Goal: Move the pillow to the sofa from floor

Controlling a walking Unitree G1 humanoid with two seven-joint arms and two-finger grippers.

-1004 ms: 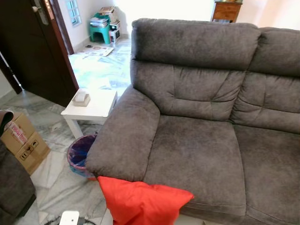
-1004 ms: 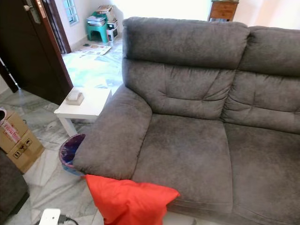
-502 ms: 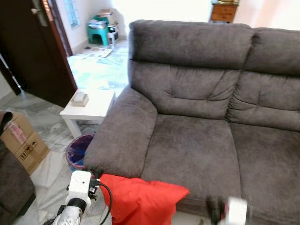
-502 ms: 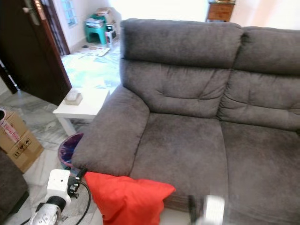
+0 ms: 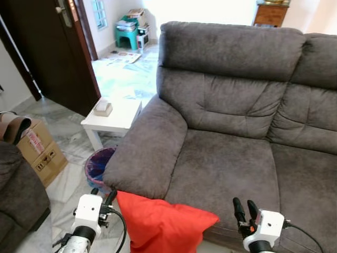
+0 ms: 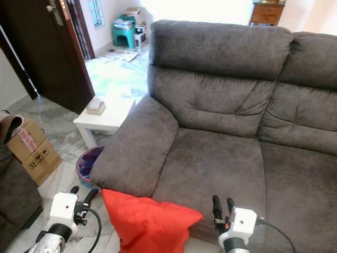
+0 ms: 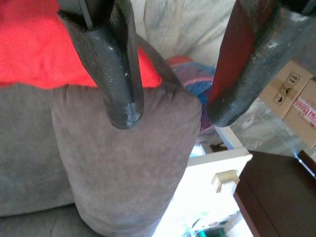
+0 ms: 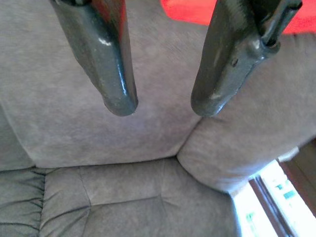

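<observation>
A red pillow (image 5: 160, 225) leans on the floor against the front of the grey sofa (image 5: 231, 132), just below its armrest (image 5: 150, 150). My left gripper (image 5: 103, 195) is raised at the pillow's left edge, open, with nothing between its fingers. My right gripper (image 5: 243, 206) is up at the pillow's right, over the front edge of the seat cushion, also open and holding nothing. In the left wrist view the pillow (image 7: 34, 44) lies in front of the armrest (image 7: 123, 173). The right wrist view looks along the open fingers (image 8: 116, 89) at the seat, with a strip of pillow (image 8: 197, 10).
A white side table (image 5: 113, 118) with a small box stands left of the sofa, and a blue bin (image 5: 99, 167) sits beside the armrest. A cardboard box (image 5: 39, 155) and a dark seat (image 5: 18, 197) are at the far left. A dark door (image 5: 50, 52) stands open.
Both arms have risen into view on either side of the pillow. The camera has shifted, so the whole scene has slid slightly right. The pillow has not moved.
</observation>
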